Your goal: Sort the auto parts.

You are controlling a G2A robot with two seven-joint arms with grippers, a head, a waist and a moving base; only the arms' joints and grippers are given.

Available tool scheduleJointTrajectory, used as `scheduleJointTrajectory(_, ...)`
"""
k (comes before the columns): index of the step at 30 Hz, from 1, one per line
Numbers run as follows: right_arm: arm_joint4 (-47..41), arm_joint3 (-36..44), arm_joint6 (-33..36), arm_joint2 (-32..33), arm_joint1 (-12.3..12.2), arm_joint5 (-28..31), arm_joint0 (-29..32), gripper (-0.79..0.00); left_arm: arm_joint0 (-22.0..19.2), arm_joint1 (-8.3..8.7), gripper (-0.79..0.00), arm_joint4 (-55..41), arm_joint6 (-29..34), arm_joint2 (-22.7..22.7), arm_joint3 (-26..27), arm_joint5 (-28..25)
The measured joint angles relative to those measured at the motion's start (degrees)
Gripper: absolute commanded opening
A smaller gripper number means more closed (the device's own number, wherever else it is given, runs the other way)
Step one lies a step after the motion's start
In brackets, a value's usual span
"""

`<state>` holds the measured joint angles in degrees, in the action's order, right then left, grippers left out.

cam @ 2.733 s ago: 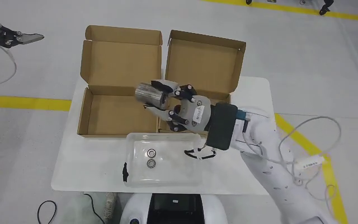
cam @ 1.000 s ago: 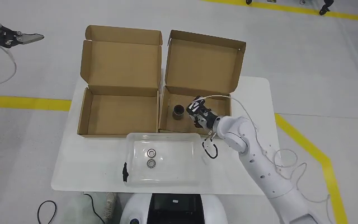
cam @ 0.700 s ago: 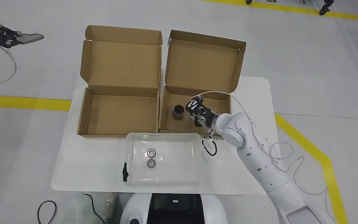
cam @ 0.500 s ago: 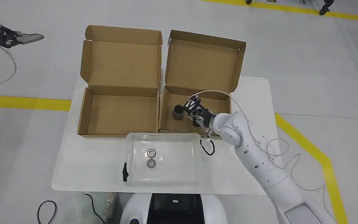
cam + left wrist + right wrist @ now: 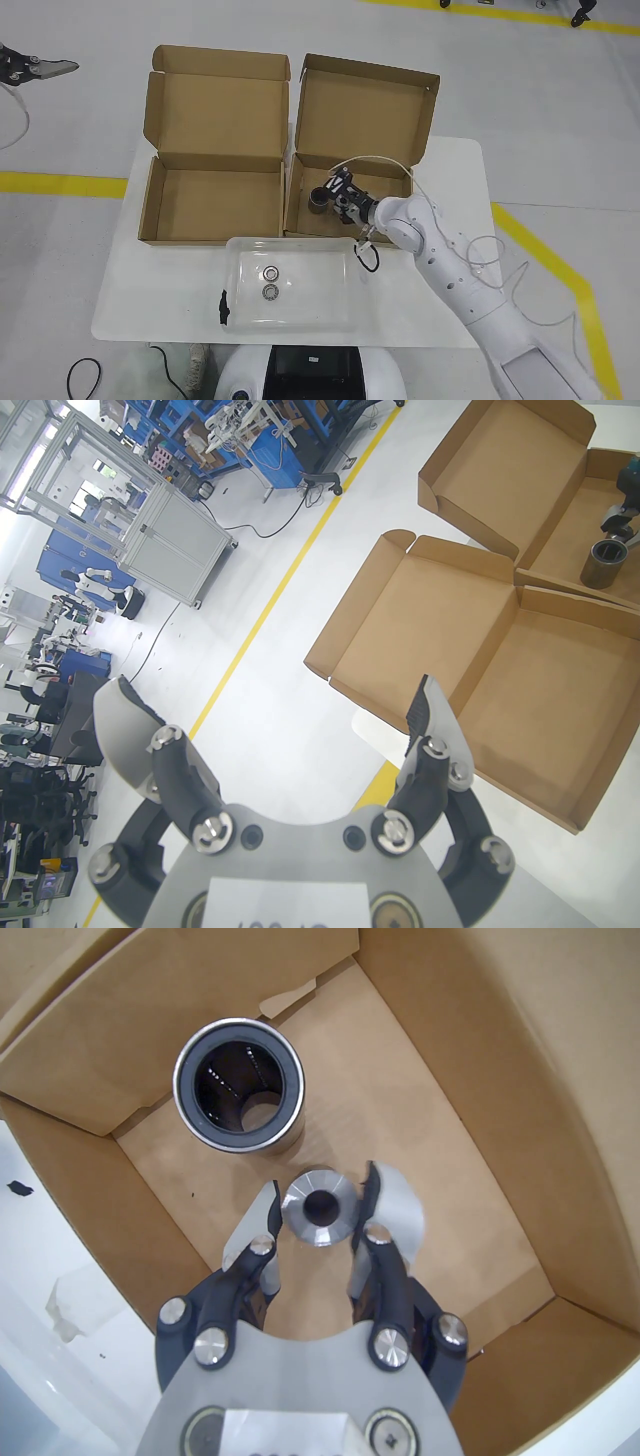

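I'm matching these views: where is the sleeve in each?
Top: sleeve in the right box, by its left wall.
Left wrist: far off, in the right box.
Right wrist: upright, beyond the bushing between the right gripper's fingers.
Shared landmark: the right box.

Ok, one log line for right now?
right gripper: opening around small metal sleeve inside right box, beside upright cylinder | left gripper: open, off table | tray: two bearings

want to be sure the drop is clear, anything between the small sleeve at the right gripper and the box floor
Nothing visible. The right gripper has let go of the small sleeve on bare floor of the box; the large bearing stands beside it, not beneath.
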<state>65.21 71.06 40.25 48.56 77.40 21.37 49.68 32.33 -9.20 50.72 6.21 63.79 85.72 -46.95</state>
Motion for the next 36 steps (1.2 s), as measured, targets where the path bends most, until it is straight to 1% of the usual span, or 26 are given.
scheduleJointTrajectory(2,0.23,0.34,0.00,0.02,0.01,-0.11,0.03,-0.486,0.00,0.00,0.000,0.00,0.00,0.00,0.00,0.00)
scheduleJointTrajectory(7,1.51,2.95,-0.70,0.98,-0.36,-0.13,0.93,-0.480,0.00,0.00,0.000,0.00,0.00,0.00,0.00,0.00)
scheduleJointTrajectory(13,4.72,12.74,0.28,3.98,-1.72,-0.16,4.68,-0.468,0.00,0.00,0.000,0.00,0.00,0.00,0.00,0.00)
scheduleJointTrajectory(16,5.42,18.94,0.14,5.98,-2.57,1.69,7.43,-0.462,0.00,0.00,0.000,0.00,0.00,0.00,0.00,0.00)
scheduleJointTrajectory(20,5.44,26.86,-2.93,7.39,-3.42,5.64,11.40,-0.446,0.00,0.00,0.000,0.00,0.00,0.00,0.00,0.00)
scheduleJointTrajectory(23,6.46,31.02,-5.05,6.04,-3.74,10.02,13.33,-0.446,0.00,0.00,0.000,0.00,0.00,0.00,0.00,0.00)
scheduleJointTrajectory(27,7.51,33.47,-6.41,3.02,-3.76,13.48,14.82,-0.440,0.00,0.00,0.000,0.00,0.00,0.00,0.00,0.00)
scheduleJointTrajectory(30,8.01,33.91,-7.04,0.82,-3.58,14.32,15.20,-0.434,0.00,0.00,0.000,0.00,0.00,0.00,0.00,0.00)
scheduleJointTrajectory(36,8.88,33.25,-8.59,-3.36,-3.01,13.94,15.55,-0.440,0.00,0.00,0.000,0.00,0.00,0.00,0.00,0.00)
